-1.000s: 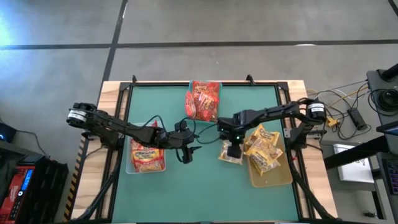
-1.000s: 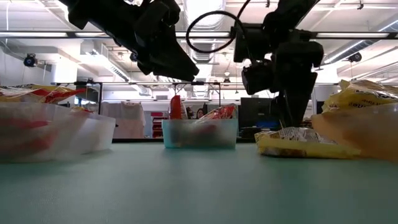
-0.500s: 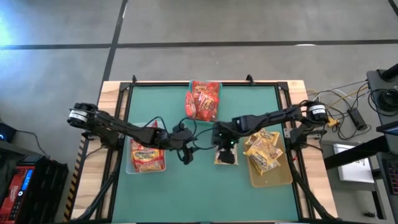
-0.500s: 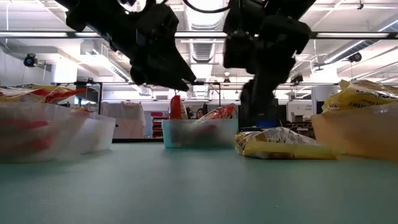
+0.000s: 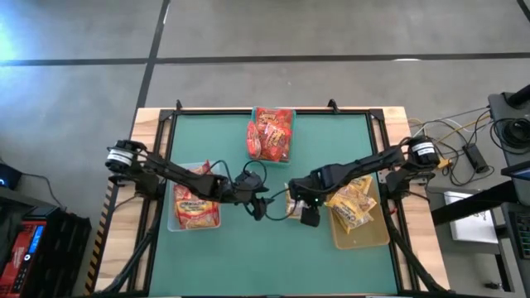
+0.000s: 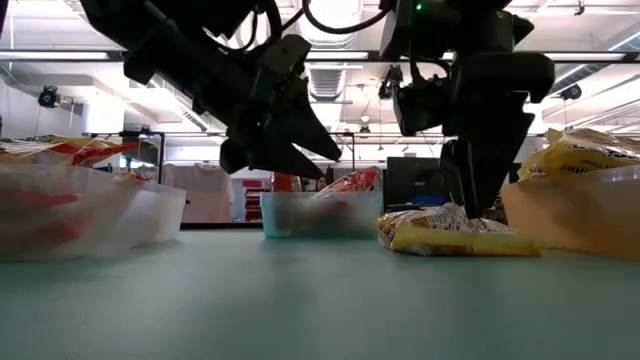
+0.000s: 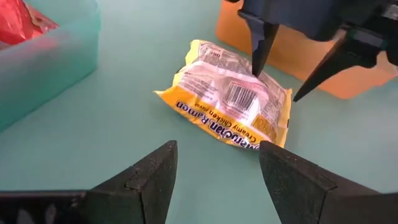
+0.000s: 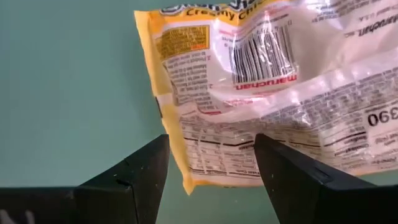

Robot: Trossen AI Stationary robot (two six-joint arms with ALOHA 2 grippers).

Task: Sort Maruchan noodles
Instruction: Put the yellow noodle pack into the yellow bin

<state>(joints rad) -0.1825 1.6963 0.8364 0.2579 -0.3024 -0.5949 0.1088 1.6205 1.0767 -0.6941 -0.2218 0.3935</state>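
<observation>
With our right gripper spread empty over 1 yellow packet (image 7: 230, 102) beside the tan bin (image 5: 360, 236) and our left gripper empty close by, we risk colliding over it.

Three rectangular plastic bins stand on the green table mat (image 5: 273, 248): one teal bin (image 5: 271, 132) at the mat's far edge, one clear bin (image 5: 196, 207) at its left side, one tan bin (image 5: 361, 230) at its right side. One yellow crinkly Maruchan noodle packet (image 7: 229, 102) lies loose on the mat just beside the tan bin. Packets inside the bins overlap and cannot be counted exactly. Two dark arms reach in.
</observation>
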